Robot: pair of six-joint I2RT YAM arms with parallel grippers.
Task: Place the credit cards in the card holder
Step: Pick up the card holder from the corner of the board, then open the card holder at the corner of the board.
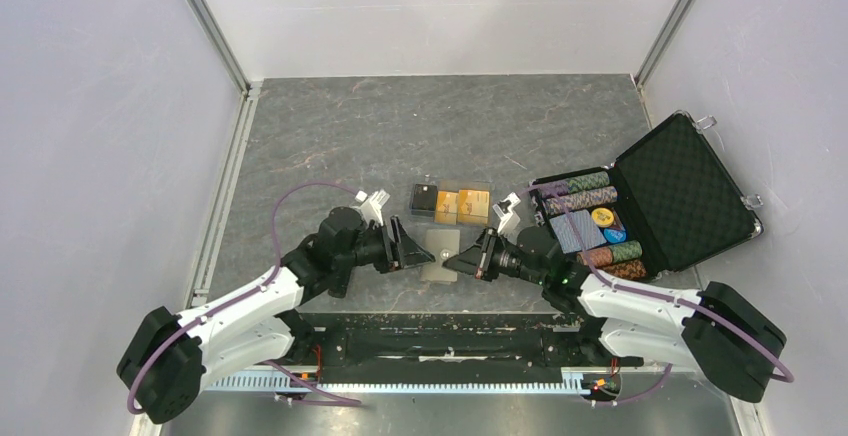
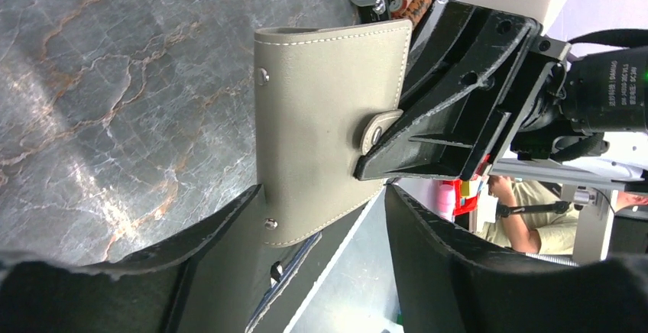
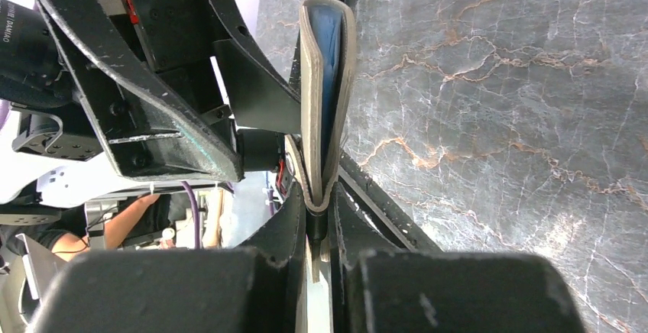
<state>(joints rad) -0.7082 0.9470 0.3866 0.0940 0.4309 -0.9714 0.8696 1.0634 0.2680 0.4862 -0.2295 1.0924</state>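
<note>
The table (image 1: 330, 136) is dark stone-patterned. On its right side sits the biggest item, one open black chip case (image 1: 685, 191). It holds rows of striped chips (image 1: 590, 189) that I can't count singly.

At the near middle my two grippers face each other. The right gripper (image 3: 321, 214) is clenched on one edge of the card holder (image 2: 325, 96), at the tab. The holder is folded, with a sliver of blue lining showing edge-on.

The left gripper (image 2: 322, 189) is released. Its fingers are spread around the holder's opposite edge (one of them just beside the leather), so both tools crowd the wallet.

Just beyond the holder lie three credit cards (image 1: 447, 205) in a row: one black, two orange-gold.
</note>
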